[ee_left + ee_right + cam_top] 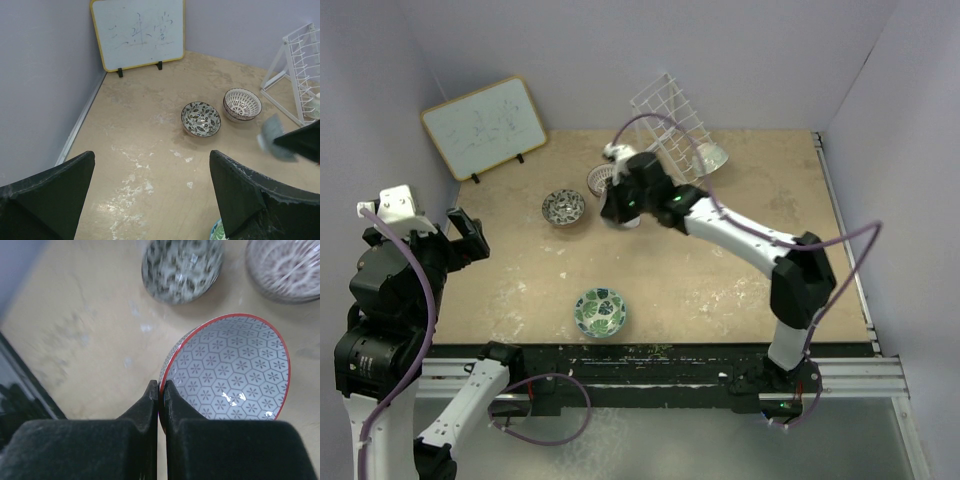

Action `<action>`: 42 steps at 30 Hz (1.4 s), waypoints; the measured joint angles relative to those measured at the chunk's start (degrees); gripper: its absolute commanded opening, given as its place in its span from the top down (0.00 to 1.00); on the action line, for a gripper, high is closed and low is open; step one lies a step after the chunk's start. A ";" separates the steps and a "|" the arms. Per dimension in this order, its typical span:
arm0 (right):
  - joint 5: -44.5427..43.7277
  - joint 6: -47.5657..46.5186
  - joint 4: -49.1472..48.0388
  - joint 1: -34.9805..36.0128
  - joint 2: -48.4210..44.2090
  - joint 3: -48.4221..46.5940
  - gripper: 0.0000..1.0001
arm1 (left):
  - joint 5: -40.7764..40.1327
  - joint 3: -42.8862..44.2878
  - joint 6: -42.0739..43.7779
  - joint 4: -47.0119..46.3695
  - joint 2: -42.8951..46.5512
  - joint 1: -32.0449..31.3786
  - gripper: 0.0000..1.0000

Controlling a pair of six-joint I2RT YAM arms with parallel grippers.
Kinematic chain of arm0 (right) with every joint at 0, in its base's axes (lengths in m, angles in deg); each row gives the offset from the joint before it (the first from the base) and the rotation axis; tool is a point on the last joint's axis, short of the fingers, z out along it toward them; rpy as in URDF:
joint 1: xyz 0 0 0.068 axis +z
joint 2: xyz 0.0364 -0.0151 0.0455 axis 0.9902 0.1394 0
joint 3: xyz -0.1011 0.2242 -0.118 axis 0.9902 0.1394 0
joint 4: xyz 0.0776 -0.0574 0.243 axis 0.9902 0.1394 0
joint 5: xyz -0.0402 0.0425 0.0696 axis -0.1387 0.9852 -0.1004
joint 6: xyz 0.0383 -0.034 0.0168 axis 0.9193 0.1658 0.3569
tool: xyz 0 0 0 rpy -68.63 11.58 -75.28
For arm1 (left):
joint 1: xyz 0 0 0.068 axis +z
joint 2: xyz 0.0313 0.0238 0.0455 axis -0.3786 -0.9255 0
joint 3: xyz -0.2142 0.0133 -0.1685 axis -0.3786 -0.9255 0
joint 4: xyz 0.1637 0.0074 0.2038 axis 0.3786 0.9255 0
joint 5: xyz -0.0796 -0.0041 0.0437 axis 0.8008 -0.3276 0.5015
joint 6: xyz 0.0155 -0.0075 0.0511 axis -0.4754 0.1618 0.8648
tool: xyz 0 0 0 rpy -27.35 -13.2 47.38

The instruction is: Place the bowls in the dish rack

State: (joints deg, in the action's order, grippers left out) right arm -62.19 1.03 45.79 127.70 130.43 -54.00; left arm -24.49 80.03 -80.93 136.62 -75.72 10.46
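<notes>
My right gripper (618, 208) (161, 387) is shut on the rim of the pale pink-grey bowl (230, 375), which has a red rim and a hexagon pattern. It holds the bowl tilted above the table; the bowl is a blur in the left wrist view (272, 136). The dark speckled bowl (563, 207) (201, 119) (180, 267) and the brown-white lattice bowl (603, 180) (242, 104) (285, 267) sit just beyond it. The green leafy bowl (600, 311) sits near the front. A pale bowl (712, 157) rests at the foot of the white dish rack (670, 115) (300, 70). My left gripper (465, 235) (151, 160) is open and empty at the left.
A wood-framed whiteboard (485, 125) (137, 32) leans on the back-left wall. Purple walls close in the left, back and right sides. White scuffs mark the tabletop (520, 290).
</notes>
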 measured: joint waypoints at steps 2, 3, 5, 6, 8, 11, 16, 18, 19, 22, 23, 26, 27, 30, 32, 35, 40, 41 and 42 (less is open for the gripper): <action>6.21 3.78 -6.14 -6.64 -5.09 3.48 1.00 | 0.02 1.11 0.02 -0.04 -0.90 0.02 0.01; 7.98 5.64 -8.59 -9.07 -6.60 4.68 1.00 | 0.02 1.70 0.02 -0.11 -1.40 0.02 0.01; 12.48 10.54 -16.24 -14.64 -9.62 8.17 1.00 | 0.22 2.71 0.02 -0.50 -2.38 0.02 0.01; 14.75 13.55 -20.61 -17.07 -10.60 10.01 1.00 | 0.37 3.02 0.02 -0.81 -2.75 0.02 0.01; 18.56 19.32 -28.06 -20.39 -10.95 12.63 1.00 | 0.83 3.30 0.02 -1.31 -3.37 0.02 0.01; 24.85 30.32 -42.12 -25.00 -8.87 16.76 1.00 | 1.57 3.39 0.07 -1.86 -4.20 0.02 0.01; 30.47 50.12 -67.71 -31.30 0.52 19.56 1.00 | 2.05 3.39 0.11 -1.79 -5.07 0.02 0.01; 30.47 57.18 -77.35 -33.83 4.46 20.35 1.00 | 2.16 3.39 0.13 -1.73 -5.11 0.02 0.01; 30.36 59.95 -80.91 -34.99 5.97 20.70 1.00 | 2.16 3.39 0.13 -1.73 -5.09 0.02 0.01; 29.86 66.16 -88.17 -38.25 8.74 21.64 1.00 | 2.19 3.39 0.17 -1.68 -5.11 0.02 0.01; 29.57 67.87 -89.99 -39.36 9.25 21.88 1.00 | 2.19 3.39 0.17 -1.68 -5.11 0.02 0.01; 28.15 71.89 -93.96 -41.99 10.32 21.94 1.00 | 2.21 3.39 0.15 -1.68 -5.11 0.02 0.01; 27.32 73.37 -95.14 -42.82 10.73 21.94 1.00 | 2.23 3.39 0.15 -1.68 -5.11 0.02 0.01; 24.72 76.65 -97.72 -44.24 12.37 21.94 1.00 | 2.49 3.39 0.15 -1.66 -5.11 0.02 0.01; 22.73 78.40 -98.55 -44.46 14.01 21.94 1.00 | 2.71 3.39 0.13 -1.64 -5.11 0.02 0.01; 19.74 80.98 -98.92 -44.44 16.85 21.97 1.00 | 2.89 3.41 0.13 -1.55 -5.11 0.02 0.01; 13.51 83.27 -98.29 -44.33 20.22 23.76 1.00 | 2.99 3.76 0.11 -1.14 -5.09 0.02 0.01; 12.61 83.32 -98.09 -44.33 20.39 24.06 1.00 | 2.99 3.78 0.11 -1.11 -5.09 0.02 0.01; 11.54 83.34 -97.85 -44.33 20.52 24.13 1.00 | 3.02 3.80 0.13 -1.07 -5.09 0.02 0.01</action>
State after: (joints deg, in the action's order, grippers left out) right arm -50.65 84.38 -52.06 83.37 150.95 -29.87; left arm -21.48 83.84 -80.79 135.54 -80.82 10.48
